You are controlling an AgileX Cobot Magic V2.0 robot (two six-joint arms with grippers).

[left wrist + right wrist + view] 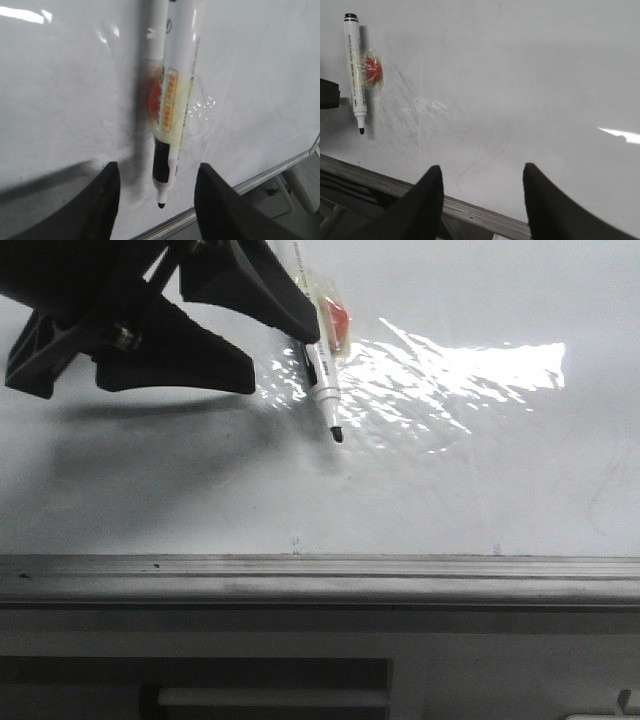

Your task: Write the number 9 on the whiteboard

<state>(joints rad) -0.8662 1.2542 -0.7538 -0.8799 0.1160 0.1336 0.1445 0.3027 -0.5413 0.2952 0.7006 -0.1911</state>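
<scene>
The whiteboard (pixel 450 480) is a glossy white board lying flat. An uncapped white marker (pixel 322 390) with a black tip lies on it, a red piece taped to its barrel. My left gripper (pixel 283 358) is open, one finger on each side of the marker's tip end (pixel 170 100), not touching it. My right gripper (pixel 481 169) is open and empty over the board near its front rail; the marker (pixel 356 75) lies well away from it. No black ink number 9 shows on the board (pixel 520 75).
A grey metal rail (pixel 320 575) runs along the board's front edge, with a grey furniture panel with a dark slot (pixel 200 680) below it. A bright glare patch (pixel 470 370) lies beside the marker. Faint grey smudges (pixel 485 150) mark the board.
</scene>
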